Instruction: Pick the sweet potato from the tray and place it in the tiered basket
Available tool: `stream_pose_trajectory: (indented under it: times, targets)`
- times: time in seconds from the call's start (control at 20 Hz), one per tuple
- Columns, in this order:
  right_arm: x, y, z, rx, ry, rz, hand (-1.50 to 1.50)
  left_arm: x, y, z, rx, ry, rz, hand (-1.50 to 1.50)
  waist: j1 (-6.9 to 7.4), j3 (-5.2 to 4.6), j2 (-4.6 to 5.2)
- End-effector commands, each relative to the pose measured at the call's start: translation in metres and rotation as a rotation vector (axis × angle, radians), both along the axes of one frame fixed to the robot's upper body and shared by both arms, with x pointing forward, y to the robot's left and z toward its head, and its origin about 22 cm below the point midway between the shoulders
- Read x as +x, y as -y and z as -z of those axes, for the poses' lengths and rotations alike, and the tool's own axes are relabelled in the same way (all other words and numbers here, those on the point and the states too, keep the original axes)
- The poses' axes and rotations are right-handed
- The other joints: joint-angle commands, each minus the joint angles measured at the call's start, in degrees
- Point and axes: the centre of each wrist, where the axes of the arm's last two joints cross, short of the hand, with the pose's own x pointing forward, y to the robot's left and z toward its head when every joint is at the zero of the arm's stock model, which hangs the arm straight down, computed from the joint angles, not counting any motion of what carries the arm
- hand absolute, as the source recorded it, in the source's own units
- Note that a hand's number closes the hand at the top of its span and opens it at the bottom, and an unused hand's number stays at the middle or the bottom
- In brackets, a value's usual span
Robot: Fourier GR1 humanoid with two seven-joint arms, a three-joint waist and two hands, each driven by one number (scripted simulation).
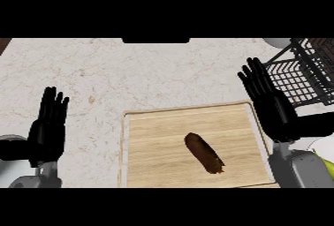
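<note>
While both hands [271,103] [49,126] show straight, empty fingers, watch: sweet potato [204,152] lies diagonal on tray [150,145]; crosswise grasp may roll it short of tiered basket [301,75].

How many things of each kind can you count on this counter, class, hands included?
Sweet potato: 1
Wooden tray: 1
Black wire tiered basket: 1
Black hands: 2, the left hand and the right hand, both open
Total: 5
</note>
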Motion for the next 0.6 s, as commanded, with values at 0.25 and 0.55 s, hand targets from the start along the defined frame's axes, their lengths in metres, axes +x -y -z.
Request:
stream_pose_trajectory:
  times: [0.25, 0.55]
  targets:
    - [0.030, -0.070, -0.092, -0.193, 0.229, -0.671, 1.50, 0.024, 0.036, -0.022, 0.298, 0.069, 0.179, 0.00, 3.83, 0.97, -0.83]
    - [0.036, -0.061, -0.028, -0.109, -0.168, -0.862, -1.50, 0.026, 0.057, -0.019, 0.291, -0.005, 0.240, 0.00, 2.39, 0.91, -0.64]
